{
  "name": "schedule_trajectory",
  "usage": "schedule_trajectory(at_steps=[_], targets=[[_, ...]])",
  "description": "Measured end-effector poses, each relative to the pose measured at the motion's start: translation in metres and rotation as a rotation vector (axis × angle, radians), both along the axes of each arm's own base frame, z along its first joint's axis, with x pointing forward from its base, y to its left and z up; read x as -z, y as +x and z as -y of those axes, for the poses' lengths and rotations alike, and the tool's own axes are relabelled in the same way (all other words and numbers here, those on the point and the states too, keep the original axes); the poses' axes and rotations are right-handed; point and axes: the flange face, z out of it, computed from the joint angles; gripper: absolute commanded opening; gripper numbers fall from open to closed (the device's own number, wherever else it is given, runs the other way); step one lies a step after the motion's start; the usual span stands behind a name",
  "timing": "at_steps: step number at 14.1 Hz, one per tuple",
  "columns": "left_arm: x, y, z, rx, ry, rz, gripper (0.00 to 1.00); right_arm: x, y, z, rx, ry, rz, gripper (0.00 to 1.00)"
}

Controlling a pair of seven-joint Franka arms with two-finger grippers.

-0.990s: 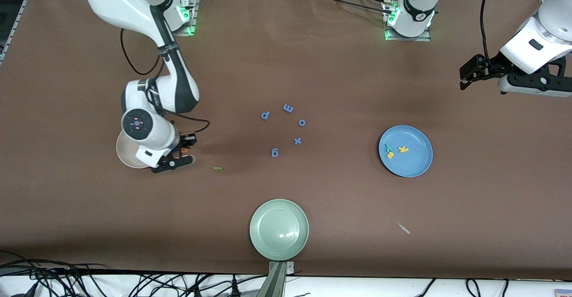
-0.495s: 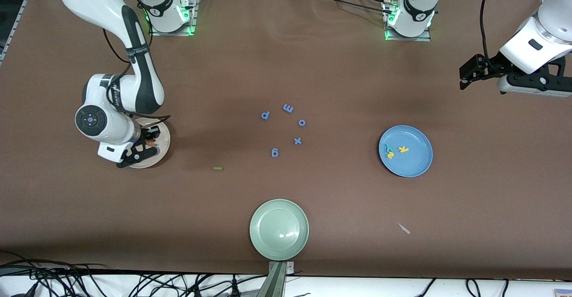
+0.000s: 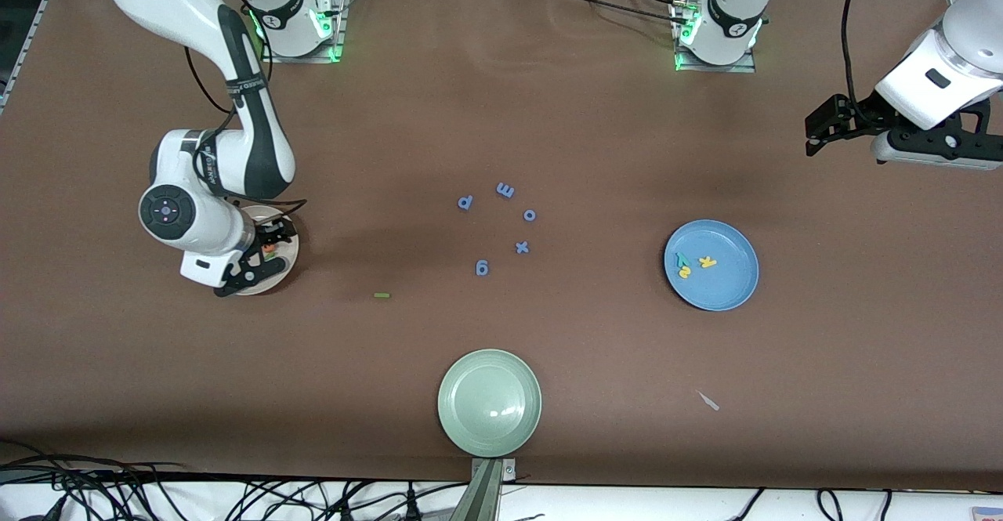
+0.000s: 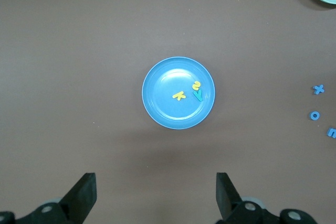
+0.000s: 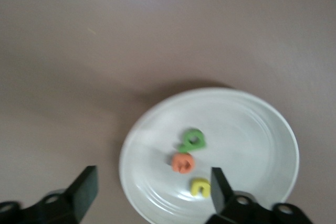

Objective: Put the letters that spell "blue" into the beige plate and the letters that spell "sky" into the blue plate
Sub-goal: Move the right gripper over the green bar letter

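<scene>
While the left arm waits at its own end of the table, the left gripper (image 4: 155, 195) hangs high above bare tabletop with its fingers spread wide and nothing between them. Seen in the left wrist view, the blue plate (image 3: 733, 290) lies below it on the cloth. It holds the yellow k (image 3: 707, 262), the yellow 2 (image 3: 684, 272) and the teal-green y (image 3: 682, 258), grouped near its centre; the 2 and the y touch each other.

The right gripper (image 5: 152, 190) hovers low over the beige plate (image 3: 282, 270) at the right arm's end of the table. Its fingers stand wide apart and hold nothing. On the beige plate lie the green b (image 5: 192, 140), the orange e (image 5: 182, 162) and the yellow u (image 5: 199, 187), close together; the b touches the e.

The thin green bar l (image 3: 382, 295) lies flat on the table, outside both plates. Taken from the table centre in the front view, it sits at about 8 o'clock, between the beige plate and the blue letters (image 3: 501, 223).

The pale green plate (image 3: 470, 427) stands at 6 o'clock, nearest the front camera. A small pale scrap (image 3: 709, 401) lies at about 4 o'clock.
</scene>
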Motion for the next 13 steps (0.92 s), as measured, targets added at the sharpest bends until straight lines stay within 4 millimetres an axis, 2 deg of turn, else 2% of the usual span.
schedule_trajectory(at_steps=[3,5,7,10,13], targets=[[0.000,-0.001,0.000,-0.001,0.001,-0.006,1.00,-0.010,0.005,-0.071,-0.119,0.051,0.028,1.00],[0.001,-0.001,-0.001,-0.001,0.001,-0.007,1.00,-0.004,0.003,-0.107,-0.227,0.075,0.031,1.00],[0.001,-0.001,-0.001,-0.002,0.001,-0.007,1.00,0.009,0.003,-0.127,-0.368,0.098,0.053,1.00],[0.000,-0.001,-0.001,-0.002,0.001,-0.006,1.00,0.034,0.003,-0.141,-0.564,0.116,0.071,1.00],[0.000,-0.001,-0.001,-0.003,0.000,-0.005,1.00,0.055,0.005,-0.162,-0.690,0.129,0.087,1.00]])
